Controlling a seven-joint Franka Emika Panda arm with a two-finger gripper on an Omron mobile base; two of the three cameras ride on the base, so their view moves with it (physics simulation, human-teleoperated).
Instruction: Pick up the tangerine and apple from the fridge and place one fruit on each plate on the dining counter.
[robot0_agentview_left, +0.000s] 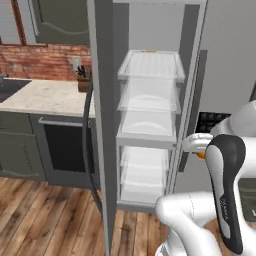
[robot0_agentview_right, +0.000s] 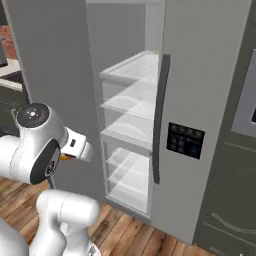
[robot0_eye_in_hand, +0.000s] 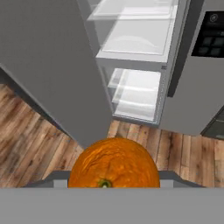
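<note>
**Tangerine in hand, out of the fridge, bound for a plate**

Closed tight on the tangerine, which sits large and bright at the bottom of the hand view, right against the gripper; finger tips themselves showing on either side of the fruit. From the base views, just a sliver of orange peeping past the white wrist, held in the air in front of the open fridge and clear of its shelves. Left door swung wide; wooden floor below.

Shelves look bare from here; no apple to be made out on them, though parts lie hidden by the doors and the arm.

Judged as the carrying step for the first fruit: picked, not yet delivered. Next move calls for turning away from the fridge, driving to the dining counter, finding a free plate, lowering the fruit onto its centre and only then letting go. Then back for the apple.
</note>
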